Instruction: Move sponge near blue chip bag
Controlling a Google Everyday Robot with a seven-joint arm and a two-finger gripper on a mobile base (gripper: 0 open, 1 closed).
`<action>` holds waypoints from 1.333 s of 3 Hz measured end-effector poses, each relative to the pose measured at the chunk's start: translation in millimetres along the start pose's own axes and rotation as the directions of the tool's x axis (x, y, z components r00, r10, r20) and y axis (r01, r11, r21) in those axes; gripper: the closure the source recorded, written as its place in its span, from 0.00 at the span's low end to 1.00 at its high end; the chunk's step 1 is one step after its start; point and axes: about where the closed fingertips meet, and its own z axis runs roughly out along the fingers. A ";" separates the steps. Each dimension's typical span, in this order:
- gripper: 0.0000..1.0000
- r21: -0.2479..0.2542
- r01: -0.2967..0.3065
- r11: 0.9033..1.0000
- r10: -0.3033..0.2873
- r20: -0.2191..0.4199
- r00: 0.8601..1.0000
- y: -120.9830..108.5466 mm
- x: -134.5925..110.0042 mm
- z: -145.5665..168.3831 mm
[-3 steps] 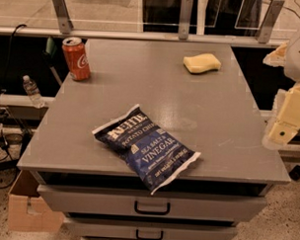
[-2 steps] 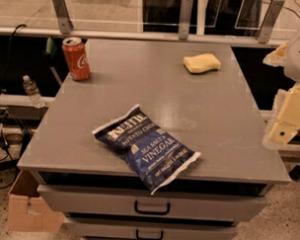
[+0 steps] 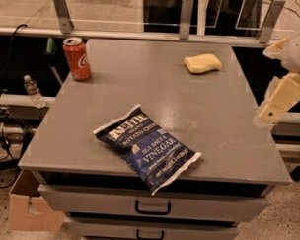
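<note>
— Something has shifted since a second ago, hasn't it?
— Yes, the cream tool (image 3: 280,101). It hangs just off the right edge of the grey tabletop (image 3: 214,124); spread or pressed together, I cannot tell.
— And the task?
— Not begun, I judge. The pale yellow soft sponge (image 3: 203,63) lies untouched, beyond and left of the tool, well apart from the dark navy crinkly chip bag (image 3: 146,146), which sits nearer and further left.

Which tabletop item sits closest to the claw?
The yellow sponge, at the far right corner; the claw hangs beyond the table on the right. The red can and blue chip bag lie farther left.
</note>
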 end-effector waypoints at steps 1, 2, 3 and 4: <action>0.00 0.057 -0.061 0.997 0.055 0.096 0.994 -55.1 7.4 25.1; 0.00 0.137 -0.142 0.980 0.113 0.197 0.974 -122.8 14.4 46.2; 0.00 0.135 -0.141 0.981 0.113 0.197 0.974 -122.0 14.2 46.5; 0.00 0.144 -0.216 0.966 0.183 0.208 0.961 -128.6 17.1 53.8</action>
